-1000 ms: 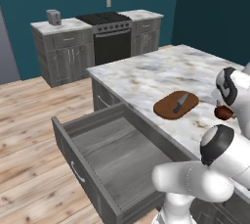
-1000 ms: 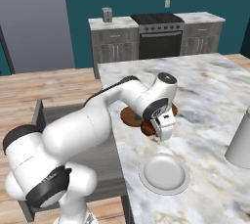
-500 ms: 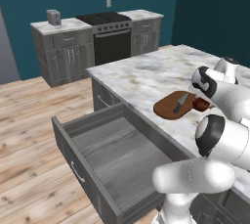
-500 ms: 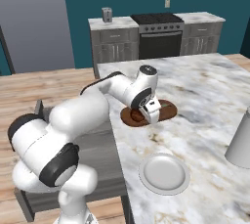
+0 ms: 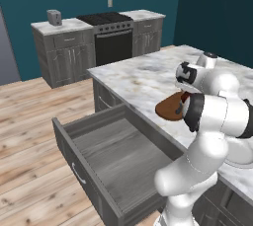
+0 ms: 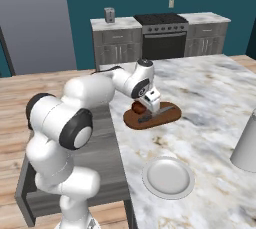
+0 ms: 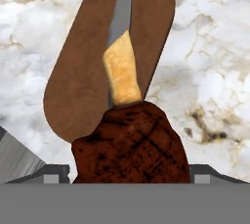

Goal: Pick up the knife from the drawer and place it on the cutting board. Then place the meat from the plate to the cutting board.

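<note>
Nearest us the drawer (image 5: 118, 161) stands pulled out. Near the bench's (image 6: 210, 98) drawer-side edge, our jaws stand wide over the cutting board (image 6: 165, 115), gripping the meat (image 7: 132, 145) at the board's end, the knife (image 7: 119, 56) lying along it.

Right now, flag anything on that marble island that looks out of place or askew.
Nothing spilled or damaged. The wide grey drawer stands pulled out and empty. Over the reddish-brown oval cutting board, the dark red meat lump is held at one end by our jaws, overlapping the butt of the knife.
</note>
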